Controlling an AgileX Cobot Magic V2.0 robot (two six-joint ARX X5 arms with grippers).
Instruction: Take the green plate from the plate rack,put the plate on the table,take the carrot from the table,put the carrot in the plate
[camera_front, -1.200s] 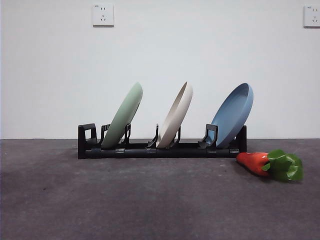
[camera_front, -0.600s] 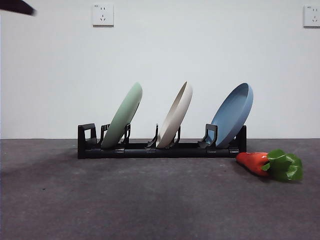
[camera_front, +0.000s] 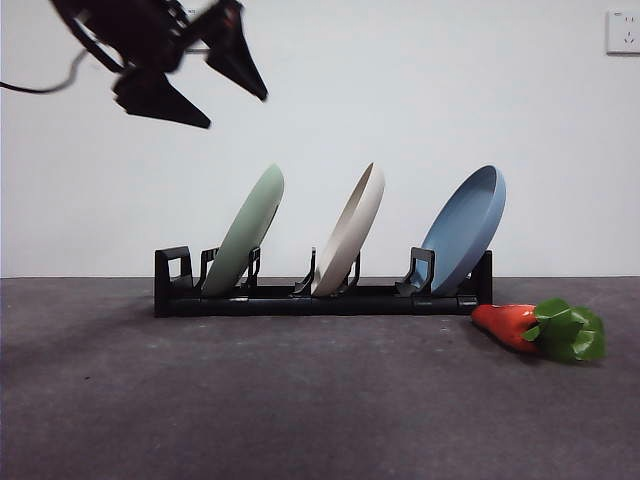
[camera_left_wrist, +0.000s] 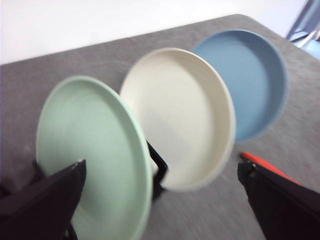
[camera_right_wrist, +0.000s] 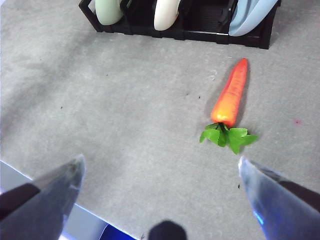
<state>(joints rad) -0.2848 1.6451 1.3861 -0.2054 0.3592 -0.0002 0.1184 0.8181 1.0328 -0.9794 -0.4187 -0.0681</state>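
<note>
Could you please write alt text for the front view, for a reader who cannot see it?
The open left gripper hovers high above the green plate, which leans in the plate rack beside a cream plate and blue plate. The carrot lies on the table.

Front camera is sitting low, facing level across the table (camera_front: 300, 400). Both wrist cameras are looking down, the right one with the plate rack (camera_front: 320, 298) at twelve o'clock.

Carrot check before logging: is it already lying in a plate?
No, the carrot lies on the bare table, in front of the plate rack.
</note>
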